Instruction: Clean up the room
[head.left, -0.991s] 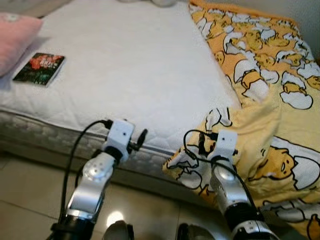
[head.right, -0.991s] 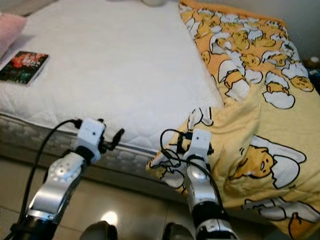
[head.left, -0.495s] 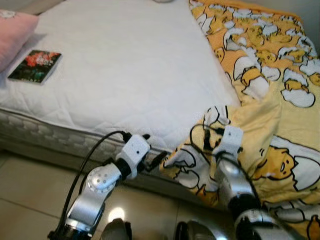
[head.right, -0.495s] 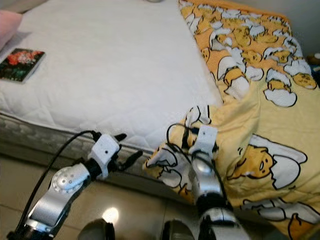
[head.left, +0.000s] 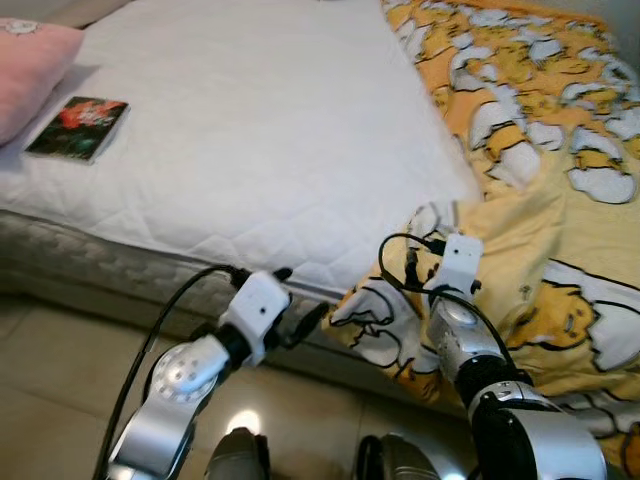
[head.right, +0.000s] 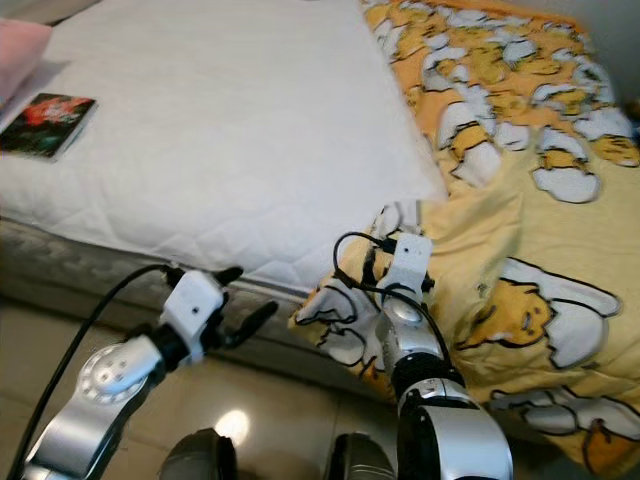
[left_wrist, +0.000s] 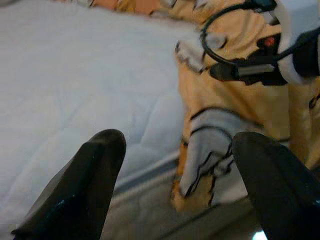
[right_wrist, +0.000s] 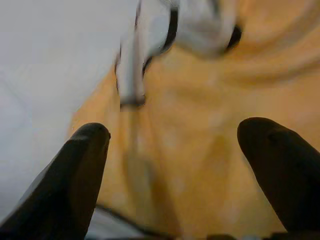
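From the left eye view, the left arm bends up from below, its wrist turned so the left tool (head.left: 312, 322) points sideways toward the hanging corner of the yellow blanket (head.left: 540, 250) at the edge of the bed (head.left: 260, 130). The right arm rises straight ahead, its right tool (head.left: 440, 222) open just over the blanket's folded edge, where the mattress ends. A book (head.left: 78, 127) lies far off near a pink pillow (head.left: 30, 70).

The right eye view gives the same layout, the left tool (head.right: 258, 318) just short of the blanket corner.

In the left wrist view, the two black fingers (left_wrist: 85, 185) stand wide apart, the blanket corner (left_wrist: 210, 155) hanging between them beyond their tips.

In the right wrist view, the right tool's fingers (right_wrist: 75, 175) are spread too, with yellow blanket cloth (right_wrist: 190, 165) close in front, blurred.
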